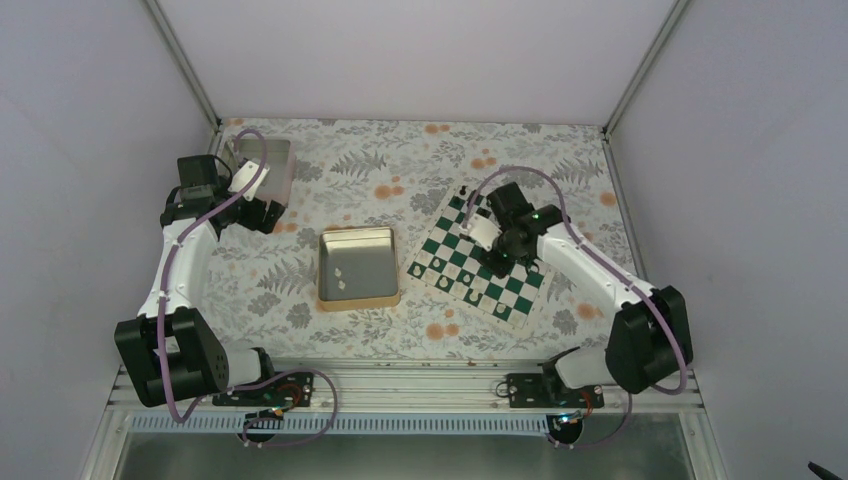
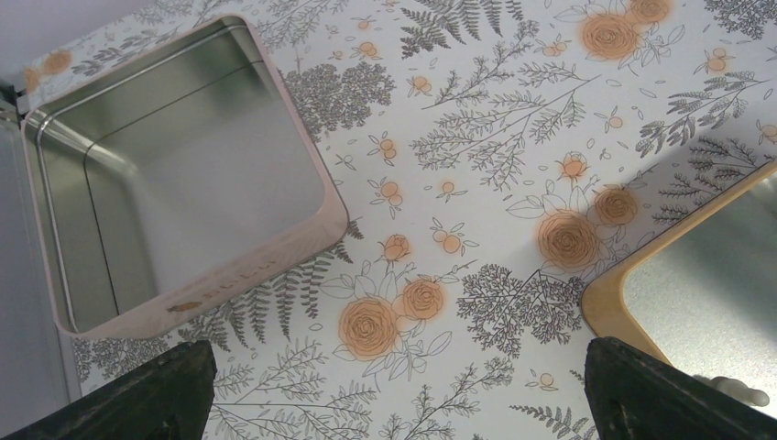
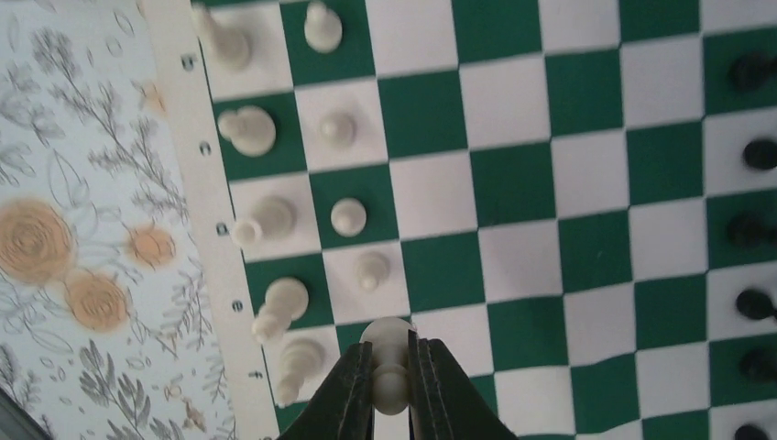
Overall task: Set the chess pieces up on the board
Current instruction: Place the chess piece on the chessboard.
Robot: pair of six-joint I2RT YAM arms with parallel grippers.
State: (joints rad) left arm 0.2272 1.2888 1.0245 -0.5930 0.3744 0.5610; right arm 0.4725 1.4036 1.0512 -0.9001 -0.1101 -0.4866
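The right gripper (image 3: 391, 356) has its two jaws shut tight on a white pawn (image 3: 388, 334). The pawn's round base sticks out past the tips. It is over the chessboard (image 3: 513, 183), in line with a row of four white pawns one square in from the board's edge. I cannot tell if it touches the board.

The other white chess pieces (image 3: 266, 218) stand on the squares right along that same edge, by the thin white border. They all stand upright. The black chess pieces (image 3: 757, 152) are on the far side of the board, along the opposite edge, with bare squares in between.

From above, the board lies turned a bit, like a diamond, on the right side of the table (image 1: 400, 160). The table has a cloth with flowers and leaves on it.

The left gripper (image 2: 403, 403) has its jaws wide apart – nothing is in them. It hangs over bare cloth near the far left corner of the table. A pinkish tray (image 2: 275, 257) sits in that corner, just beside the gripper. A gold-rimmed tin (image 1: 358, 298) sits in the middle of the table, between the tray and the board, apart from both – two small white pieces (image 1: 343, 277) lie inside it.
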